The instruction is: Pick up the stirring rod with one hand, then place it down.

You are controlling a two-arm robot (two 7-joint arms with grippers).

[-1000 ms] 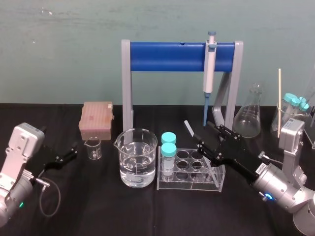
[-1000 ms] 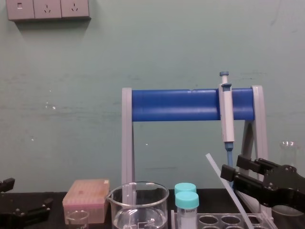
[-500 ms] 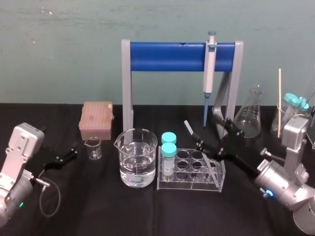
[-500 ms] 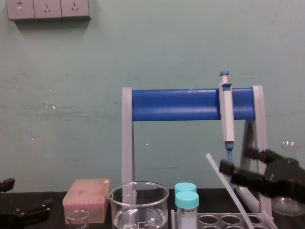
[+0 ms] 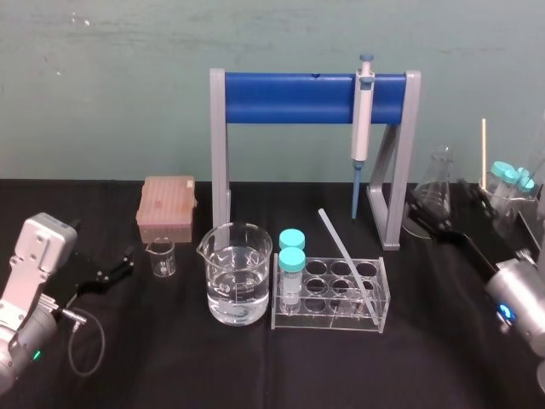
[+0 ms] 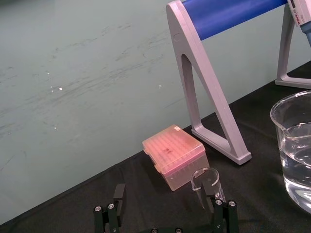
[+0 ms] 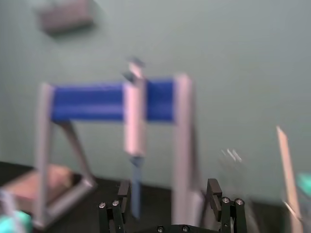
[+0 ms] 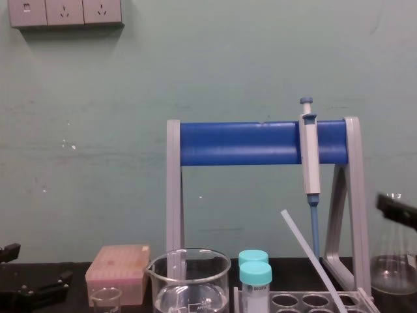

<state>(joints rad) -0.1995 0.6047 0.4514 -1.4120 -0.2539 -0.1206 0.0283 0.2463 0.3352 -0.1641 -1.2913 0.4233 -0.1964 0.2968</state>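
Stirring rod (image 5: 343,252): translucent white, leaning tilted in the clear tube rack (image 5: 328,317) at the centre of the black surface (image 5: 170,358), lower end in a right-hand well, upper end free and slanting toward the robot's left. Right pincer (image 7: 168,188): released, fingers spread, nothing between them; at the right by the stand's grey leg (image 5: 387,204) and the conical flask (image 5: 436,183), well apart from the rod. Left pincer (image 6: 164,190): released, low at left, near the small beaker (image 5: 161,256)
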